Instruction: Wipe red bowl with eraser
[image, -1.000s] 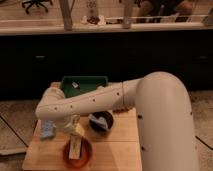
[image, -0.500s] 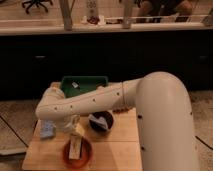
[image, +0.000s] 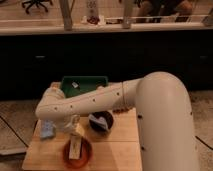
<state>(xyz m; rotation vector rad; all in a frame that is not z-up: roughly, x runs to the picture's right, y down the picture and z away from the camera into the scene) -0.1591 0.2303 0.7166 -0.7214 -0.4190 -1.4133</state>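
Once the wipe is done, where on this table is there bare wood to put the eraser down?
Bare patches: the table right of the red bowl, in front of the dark bowl; a smaller one at the front left corner. Crowded: the middle, where the gripper holds the eraser over the red bowl, with the blue pad left and green bin behind.

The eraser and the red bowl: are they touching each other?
Not touching. In the camera view the eraser hangs from the gripper, over the red bowl.

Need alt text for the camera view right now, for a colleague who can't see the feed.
The robot's white arm reaches across a wooden table, its gripper holding the eraser over the red bowl. A dark bowl sits beside it, a light blue pad at left, a green bin behind.
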